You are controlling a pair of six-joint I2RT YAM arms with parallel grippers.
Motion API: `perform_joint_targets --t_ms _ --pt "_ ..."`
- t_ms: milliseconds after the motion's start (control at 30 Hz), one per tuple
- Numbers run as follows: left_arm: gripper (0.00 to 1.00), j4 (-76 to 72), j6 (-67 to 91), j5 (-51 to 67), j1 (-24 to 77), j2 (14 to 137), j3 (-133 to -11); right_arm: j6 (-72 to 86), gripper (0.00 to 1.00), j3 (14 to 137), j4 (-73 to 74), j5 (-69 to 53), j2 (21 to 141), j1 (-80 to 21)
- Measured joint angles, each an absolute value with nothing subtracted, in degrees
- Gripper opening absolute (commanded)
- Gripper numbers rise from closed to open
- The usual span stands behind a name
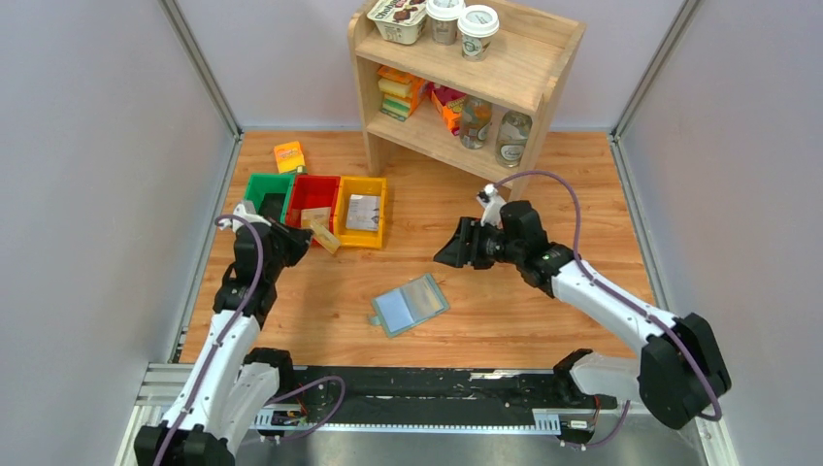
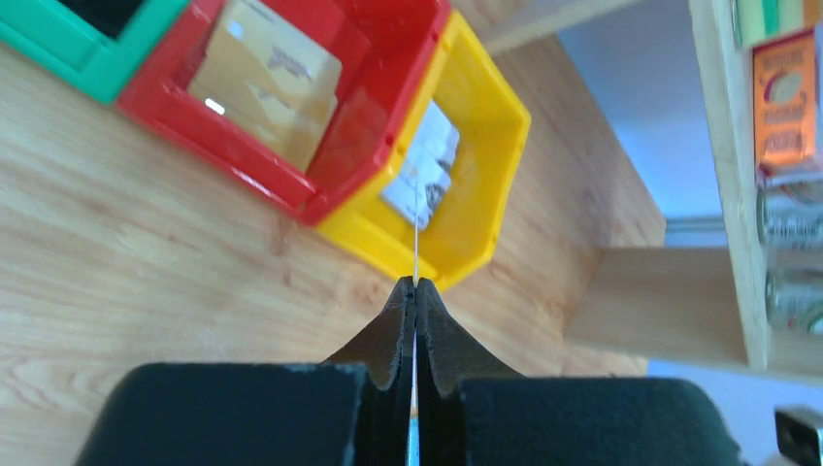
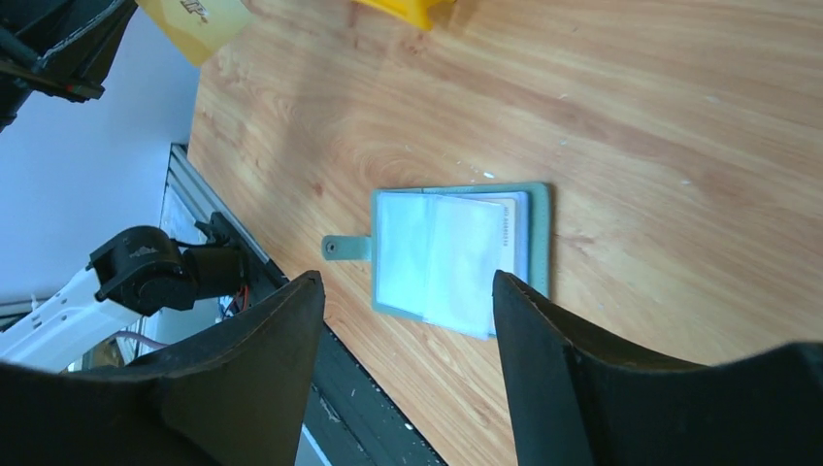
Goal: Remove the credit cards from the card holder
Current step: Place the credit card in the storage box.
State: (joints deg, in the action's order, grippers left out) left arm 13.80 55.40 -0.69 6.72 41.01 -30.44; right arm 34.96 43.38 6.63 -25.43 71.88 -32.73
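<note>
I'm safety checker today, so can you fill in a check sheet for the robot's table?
Surface: wooden table, no spills seen.
Job's things: holder open and flat on table; one card in left end effector; more than one card each in red bin and yellow bin.
Clutter: green bin, orange packet, both apart from holder.
Grippers: left end effector shut on card; right end effector open, touching nothing.
Cables: purple cables along both arms, no snag seen.
Surroundings: shelf with cups and bottles; grey walls.
</note>
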Motion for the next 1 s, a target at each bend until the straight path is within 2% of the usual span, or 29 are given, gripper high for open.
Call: perform_joint_targets --t_ms 267,500,700,833,1000 --pt "0.0 1.63 55.37 -5.34 1.32 52.01 -30.92 32.84 0.74 39.22 10.72 -23.4 62.26 -28.27" --pt "0.0 -8.73 55.18 -10.24 0.82 64.6 -32.18 30.3 0.76 37.47 13.47 -23.64 58.65 -26.15" --pt "0.01 -15.46 55.53 -9.69 0.69 74.54 -34.13 28.64 0.77 36.58 14.39 -24.34 57.54 -24.05" --pt "0.04 -19.31 56.9 -7.92 0.67 79.61 -34.59 27.97 0.77 36.25 15.16 -24.91 57.23 -23.22" --pt "0.16 -20.95 58.11 -6.5 0.64 84.55 -35.42 27.51 0.77 36.05 15.77 -25.32 57.08 -22.76"
